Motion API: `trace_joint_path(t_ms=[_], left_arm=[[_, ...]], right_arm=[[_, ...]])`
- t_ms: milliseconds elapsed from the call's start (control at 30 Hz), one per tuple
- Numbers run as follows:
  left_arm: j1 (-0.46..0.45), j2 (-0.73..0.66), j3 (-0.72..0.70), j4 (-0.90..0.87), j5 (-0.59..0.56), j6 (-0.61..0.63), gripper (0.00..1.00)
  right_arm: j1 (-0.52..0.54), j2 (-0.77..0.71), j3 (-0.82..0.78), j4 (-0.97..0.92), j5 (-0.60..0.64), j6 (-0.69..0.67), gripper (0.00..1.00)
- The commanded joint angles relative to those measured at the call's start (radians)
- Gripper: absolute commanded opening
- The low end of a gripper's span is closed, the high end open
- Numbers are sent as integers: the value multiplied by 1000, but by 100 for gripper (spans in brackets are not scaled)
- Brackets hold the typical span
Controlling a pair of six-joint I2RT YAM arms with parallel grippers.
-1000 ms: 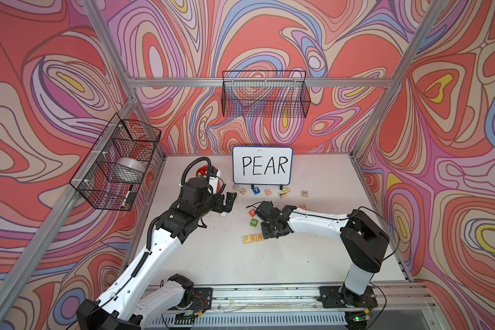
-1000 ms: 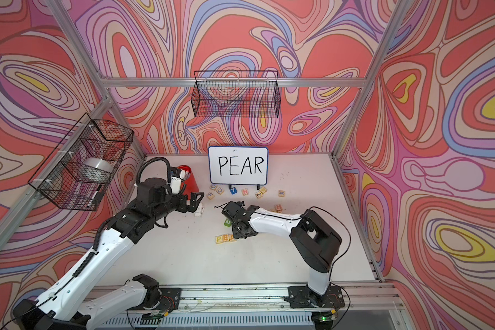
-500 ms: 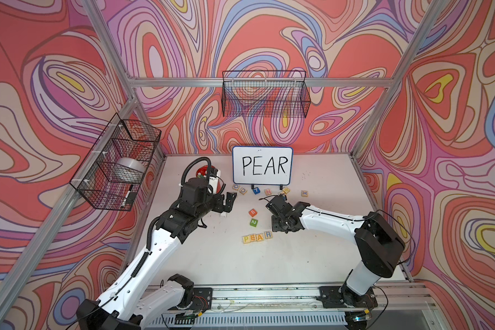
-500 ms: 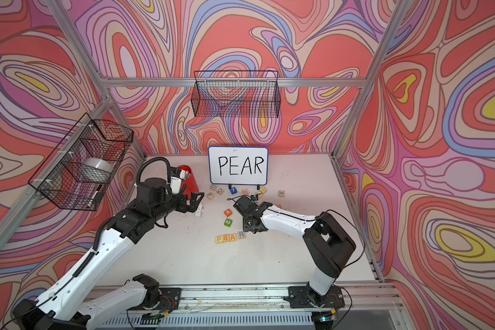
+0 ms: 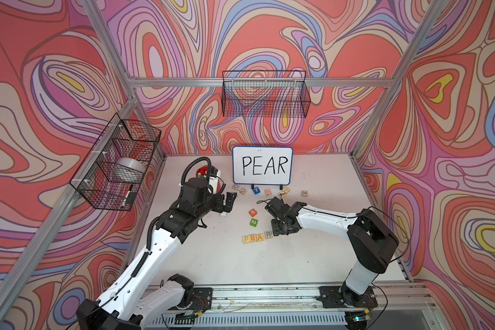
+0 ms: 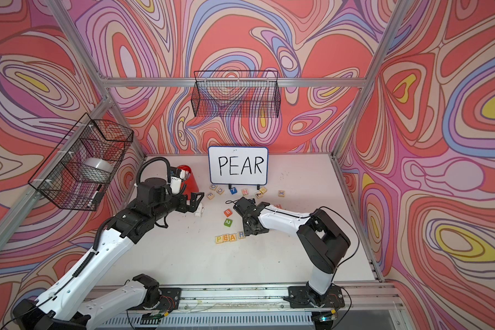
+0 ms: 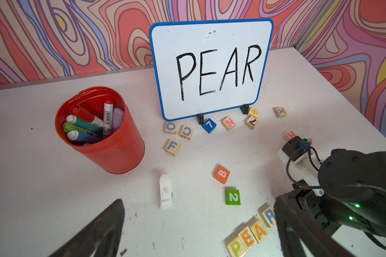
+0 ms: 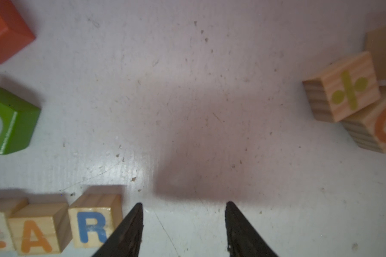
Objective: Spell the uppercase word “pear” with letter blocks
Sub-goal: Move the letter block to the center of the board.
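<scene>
Four pale wooden letter blocks lie side by side in a row near the middle of the table: yellow P (image 5: 246,239), orange-yellow E (image 5: 253,238), orange A (image 5: 260,237) and blue R (image 5: 268,235). The row reads PEAR in both top views. My right gripper (image 8: 184,204) points down at the table just right of the R (image 8: 91,227). It is open, with only bare table between its fingers. One finger (image 8: 129,229) stands close beside the R. My left gripper (image 5: 229,201) hovers open and empty to the left of the whiteboard.
A whiteboard (image 5: 262,169) reading PEAR stands at the back, with several loose wooden cubes at its foot. An orange B cube (image 5: 252,212) and a green 2 cube (image 5: 253,222) lie just behind the row. A red marker cup (image 7: 103,133) and a white cap (image 7: 166,192) sit left.
My right gripper has let go of the R block at the right end of the row, opened and drawn back to the right. The left arm has not moved.
</scene>
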Motion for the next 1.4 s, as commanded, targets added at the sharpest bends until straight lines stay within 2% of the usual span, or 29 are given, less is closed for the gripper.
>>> trace_joint_path(t_ms=[0, 167, 933, 1200, 1367], left_arm=[[-1, 4, 27, -20, -1, 14, 100], [-2, 4, 27, -20, -4, 14, 100], [-2, 2, 27, -21, -7, 16, 100], [-2, 13, 27, -23, -6, 10, 100], [-4, 50, 58, -45, -33, -37, 100]], right_arm=[[2, 16, 11, -1, -26, -31, 61], [13, 13, 1, 19, -39, -41, 69], [52, 73, 24, 20, -44, -24, 70], [53, 24, 19, 36, 2, 27, 71], [52, -51, -39, 126, -43, 39, 75]])
